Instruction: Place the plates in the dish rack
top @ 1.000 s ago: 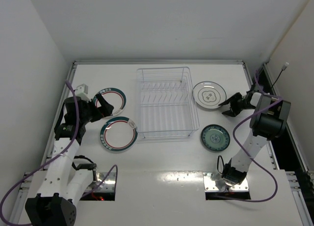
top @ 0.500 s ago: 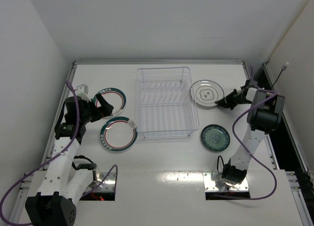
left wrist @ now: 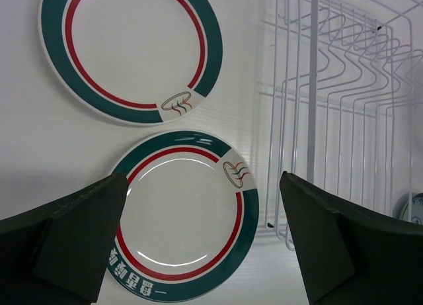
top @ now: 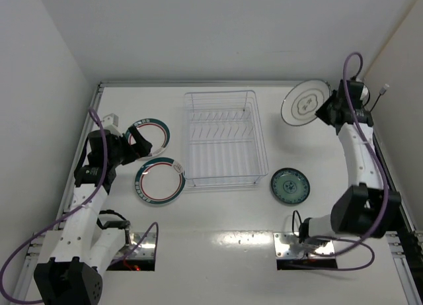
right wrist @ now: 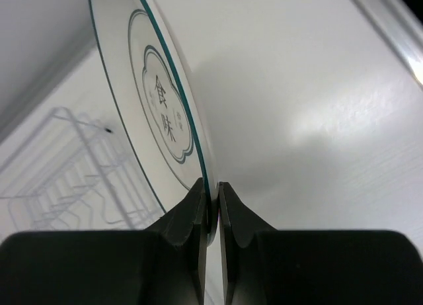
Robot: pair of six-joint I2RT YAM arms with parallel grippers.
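Tines of the clear dish rack stand mid-table, with all four plates outside its walls. At the far right, the right gripper is clamped on the rim of the pale greyish-white plate, lifted off the table and tilted almost on edge. Seen from that wrist, the plate's rim rises from between the two closed fingers, its printed face turned to their left and the rack's wires lower left.

The left gripper hangs spread wide, holding nothing. The near green-rimmed plate lies flat below the gap between its fingers. The far green-rimmed plate lies beyond the left fingertip, the rack beyond the right one. The teal patterned plate lies flat, well apart from both grippers.

From overhead, the left gripper covers part of the far green-rimmed plate. The left fingers cut off the near plate's edges. The teal plate shows at that wrist only as a sliver. The pale plate's top runs out of frame at the right wrist.
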